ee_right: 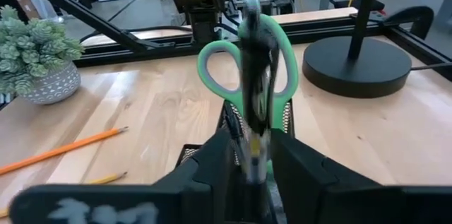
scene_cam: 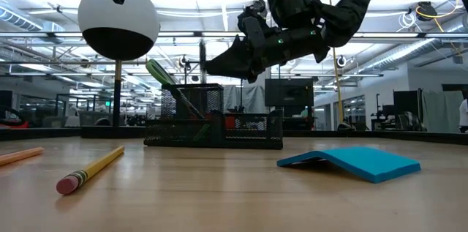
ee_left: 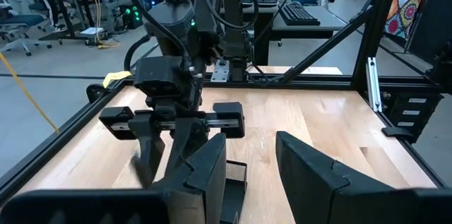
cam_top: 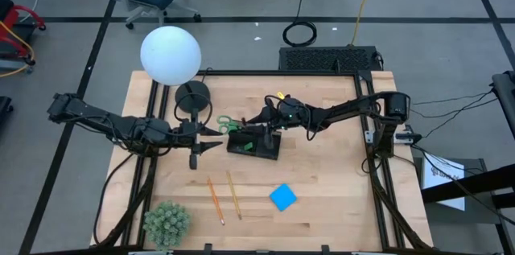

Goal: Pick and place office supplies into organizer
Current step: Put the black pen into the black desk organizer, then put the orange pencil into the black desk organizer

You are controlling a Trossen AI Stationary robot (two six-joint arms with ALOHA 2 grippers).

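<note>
Pen (ee_right: pixel 253 121) between the right gripper's (ee_right: pixel 251 171) parting fingers, over the organizer (cam_top: pixel 254 143).
Nearest in the low view lie a pencil (scene_cam: pixel 89 173) and the blue pad (scene_cam: pixel 351 162); farther back, the scissors (cam_top: pixel 228 123) lean out of the organizer's taller section. Their handles crowd the pen's path, so it could catch or tip outside the rim (a guess). The left gripper (cam_top: pixel 211 147), fingers apart and empty, waits just beside the organizer, leaving little room there.

Both arms crowd the organizer (cam_top: pixel 253 142); open tabletop (cam_top: pixel 322 174) surrounds the blue pad (cam_top: pixel 282 197).
</note>
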